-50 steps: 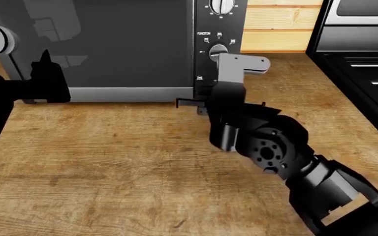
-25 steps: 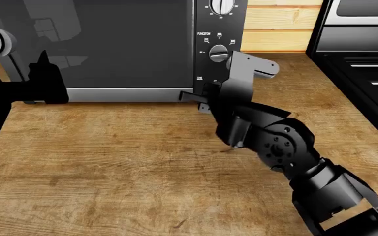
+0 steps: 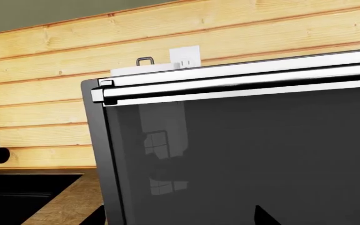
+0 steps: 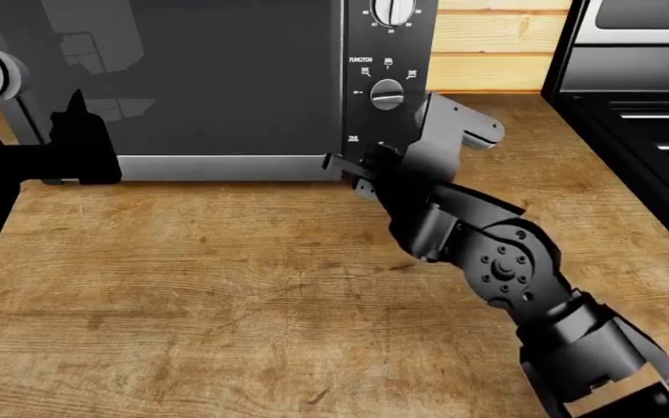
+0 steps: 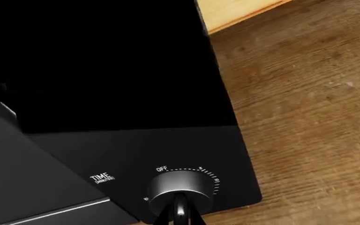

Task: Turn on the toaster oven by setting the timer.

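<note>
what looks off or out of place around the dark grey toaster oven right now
Nothing stands out. The boxy dark grey toaster oven sits square on the wooden counter, glass door shut. The right gripper is at the small silver timer dial; its pointer cannot be read.

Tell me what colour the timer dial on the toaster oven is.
Silver, ringed by fine white tick marks on the black panel. The timer shows best in the right wrist view.

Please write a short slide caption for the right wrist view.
Right tool at the timer dial on the toaster oven.
</note>
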